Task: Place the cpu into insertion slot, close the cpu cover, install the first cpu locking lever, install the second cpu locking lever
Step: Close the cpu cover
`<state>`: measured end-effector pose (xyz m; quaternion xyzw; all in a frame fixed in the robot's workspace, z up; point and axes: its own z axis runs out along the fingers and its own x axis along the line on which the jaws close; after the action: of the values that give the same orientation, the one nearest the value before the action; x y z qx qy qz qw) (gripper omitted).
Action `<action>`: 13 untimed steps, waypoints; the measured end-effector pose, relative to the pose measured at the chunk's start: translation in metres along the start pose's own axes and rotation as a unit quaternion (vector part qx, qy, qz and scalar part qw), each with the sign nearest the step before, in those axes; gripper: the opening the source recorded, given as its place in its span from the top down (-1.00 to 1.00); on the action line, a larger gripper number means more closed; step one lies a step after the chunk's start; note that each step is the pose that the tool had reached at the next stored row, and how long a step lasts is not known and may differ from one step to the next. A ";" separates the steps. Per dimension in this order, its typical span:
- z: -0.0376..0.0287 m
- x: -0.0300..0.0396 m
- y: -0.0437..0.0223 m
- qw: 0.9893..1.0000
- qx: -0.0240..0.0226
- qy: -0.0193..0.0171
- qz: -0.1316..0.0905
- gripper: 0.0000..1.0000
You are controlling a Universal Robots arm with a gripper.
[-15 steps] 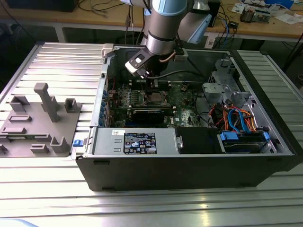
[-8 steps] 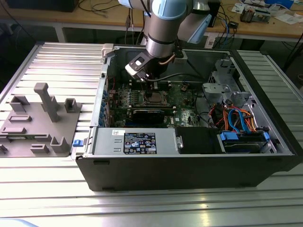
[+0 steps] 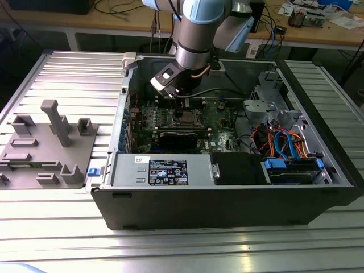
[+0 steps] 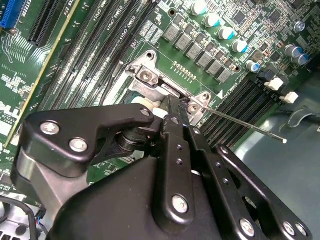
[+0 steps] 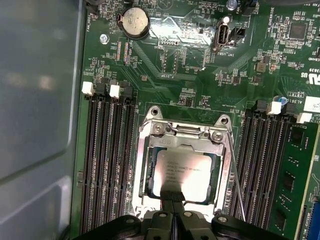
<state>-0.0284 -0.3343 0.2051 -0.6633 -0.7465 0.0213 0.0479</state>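
Fingers of the single gripper point(image 5: 172, 194) are closed against each other, with the tips at one edge of the one cpu point(image 5: 184, 169). The cpu lies flat in the insertion slot point(image 5: 149, 174), framed by one lowered cpu cover point(image 5: 141, 160). One thin lever point(image 5: 235, 180) runs along one side of the cover. One coin cell point(image 5: 135, 21) sits farther off on the board.

Surface notes: socket area and rig.
cpu point(image 5: 181, 172) top is dull, smooth silver metal; cpu cover point(image 5: 192, 132) is brighter bare metal. Circuit board point(image 5: 175, 75) is glossy green. Gripper point(image 5: 172, 196) is matt black with shiny screw heads. Table point(image 3: 68, 74) is ribbed satin-grey metal.
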 end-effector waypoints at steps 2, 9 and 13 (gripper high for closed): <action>-0.0007 -0.0002 0.0015 1.000 0.000 0.000 0.000 0.79; -0.0016 -0.0010 0.0078 1.000 0.000 0.000 0.000 0.79; -0.0019 -0.0014 0.0112 1.000 0.000 0.000 0.000 0.79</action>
<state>-0.0170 -0.3344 0.2058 -0.6634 -0.7464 0.0213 0.0481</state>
